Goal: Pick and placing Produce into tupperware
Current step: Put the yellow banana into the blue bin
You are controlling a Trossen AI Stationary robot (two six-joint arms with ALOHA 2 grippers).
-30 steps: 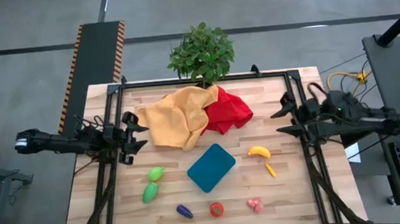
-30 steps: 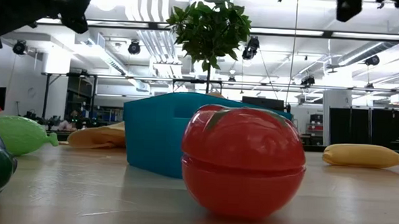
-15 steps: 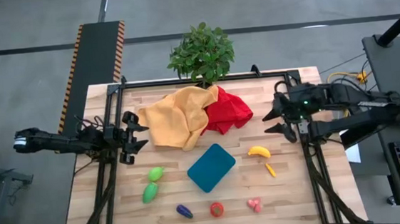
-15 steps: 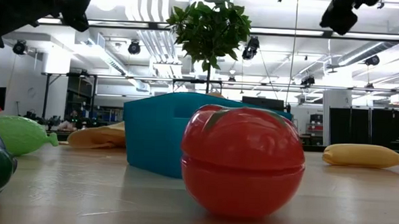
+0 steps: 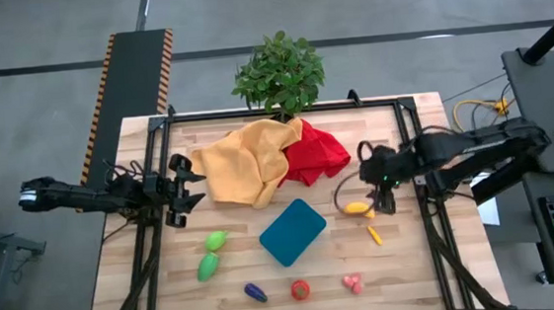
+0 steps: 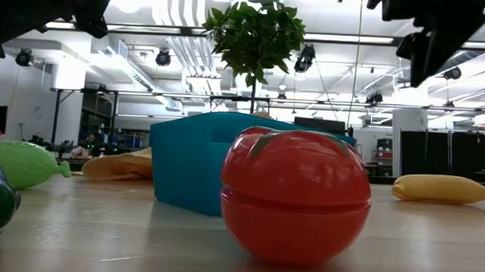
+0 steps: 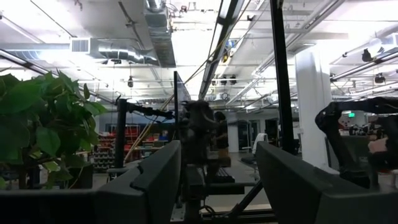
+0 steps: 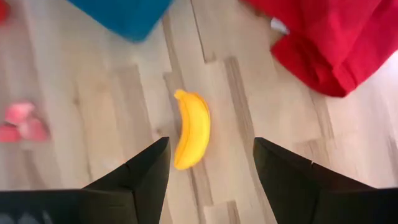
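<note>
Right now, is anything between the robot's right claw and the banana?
No. In the right wrist view, the open right gripper hangs over the banana, with only bare wooden table around it.

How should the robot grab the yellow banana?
Probably from straight above, pinching the banana across its fat middle. It lies flat on the bare wooden table, apart from everything else, and its ends taper. The right gripper is already open above it, one finger on each long side.

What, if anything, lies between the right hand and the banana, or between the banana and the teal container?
Nothing visible. The open right hand hangs over the banana, with bare wood from there to the teal container. The red cloth lies off to the side.
</note>
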